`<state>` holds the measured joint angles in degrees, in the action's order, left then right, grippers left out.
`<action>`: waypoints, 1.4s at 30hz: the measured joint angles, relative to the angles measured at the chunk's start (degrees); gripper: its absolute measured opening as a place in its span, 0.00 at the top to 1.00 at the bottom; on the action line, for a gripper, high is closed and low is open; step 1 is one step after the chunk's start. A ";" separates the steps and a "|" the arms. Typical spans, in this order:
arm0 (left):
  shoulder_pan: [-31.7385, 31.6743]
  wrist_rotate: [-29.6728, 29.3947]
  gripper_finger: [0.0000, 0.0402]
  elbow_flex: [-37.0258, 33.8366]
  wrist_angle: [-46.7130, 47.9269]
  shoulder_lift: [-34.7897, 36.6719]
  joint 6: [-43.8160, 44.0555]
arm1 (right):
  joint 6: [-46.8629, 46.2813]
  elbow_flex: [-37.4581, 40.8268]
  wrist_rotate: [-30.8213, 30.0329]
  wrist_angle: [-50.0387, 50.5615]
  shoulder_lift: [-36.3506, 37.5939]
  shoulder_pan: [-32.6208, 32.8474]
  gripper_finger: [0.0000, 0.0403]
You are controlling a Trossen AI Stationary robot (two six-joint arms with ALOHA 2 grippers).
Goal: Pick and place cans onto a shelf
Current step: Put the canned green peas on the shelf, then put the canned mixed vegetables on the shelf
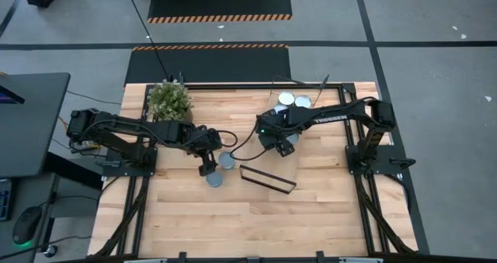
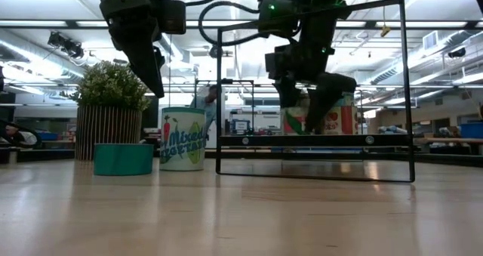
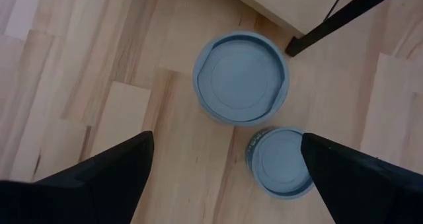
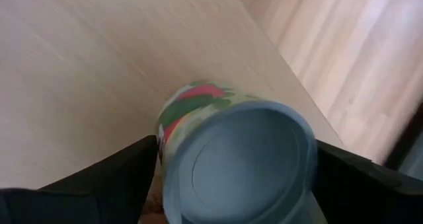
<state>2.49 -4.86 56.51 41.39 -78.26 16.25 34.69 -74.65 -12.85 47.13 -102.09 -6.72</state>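
The left gripper (image 1: pixel 208 168) hangs with its fingers spread above two cans (image 3: pixel 241 77) that stand close together on the table (image 1: pixel 233 216), just beside the shelf's corner. More to the right, the right gripper (image 1: pixel 284 145) pinches one can (image 4: pixel 238 158) over the light-wood shelf (image 1: pixel 286 170). Three more cans (image 1: pixel 294 101) stand near the table's far edge.
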 joint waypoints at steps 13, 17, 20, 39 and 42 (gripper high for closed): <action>0.00 0.00 0.03 0.00 -0.40 -0.02 -0.35 | -0.67 0.00 -9.77 1.35 2.89 2.68 0.09; 0.00 0.01 0.03 0.00 -0.66 -0.02 -0.33 | -2.45 0.00 -9.65 1.44 4.65 3.09 0.10; 0.00 0.00 0.03 0.00 -0.63 -0.02 -0.05 | -4.54 0.00 -9.61 2.24 6.85 3.68 0.10; -3.87 1.02 0.03 -9.00 -12.29 8.88 -11.40 | -26.84 18.76 -4.10 -7.08 31.87 9.11 0.11; -5.46 1.29 0.03 -12.98 -15.59 13.33 -11.02 | -28.28 22.38 -4.25 -10.99 36.46 10.15 0.11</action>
<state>-2.97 -3.58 43.53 25.80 -64.93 5.23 6.41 -52.27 -17.10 36.14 -65.63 3.43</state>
